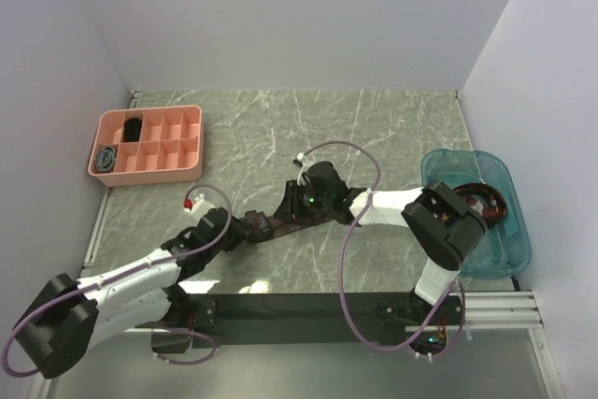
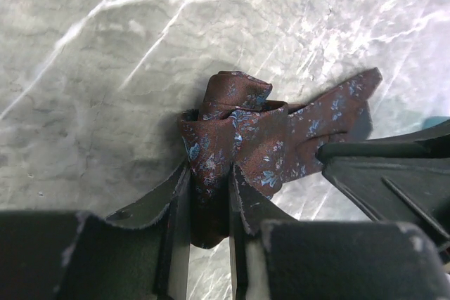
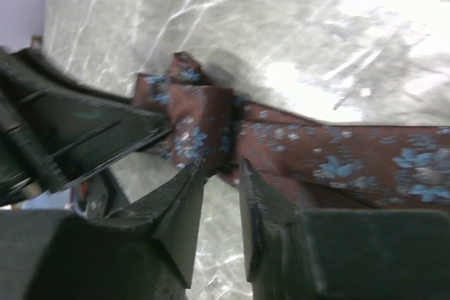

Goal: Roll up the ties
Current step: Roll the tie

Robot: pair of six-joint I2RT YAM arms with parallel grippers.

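Maroon fabric with small blue flowers: the patterned tie point(image 2: 246, 128) is lying on the grey-green marble table point(image 1: 374, 128), near its front middle, running between the two grippers; one end is bunching into a loose, partly wound fold, the rest is trailing flat toward the right arm. The left gripper point(image 2: 209, 173) is clenching that fold, with cloth pinched between its two black fingers point(image 2: 177, 198) and hanging below them. The right gripper point(image 3: 221, 168) is sitting just beside the same fold from the other side, its jaws standing apart with bare table showing in the gap; the tips are flanking the lower edge of the fold, and whether they are touching it cannot be told. The two grippers are standing close together, almost tip to tip. A pink organiser tray point(image 1: 192, 142) is sitting at the far left, holding a black coil point(image 1: 134, 127) and a grey-blue coil point(image 1: 108, 158) in separate compartments. A translucent blue bin point(image 1: 505, 249) is sitting at the right edge, with more heaped ties point(image 1: 481, 201) inside it, partly hidden by the right arm.
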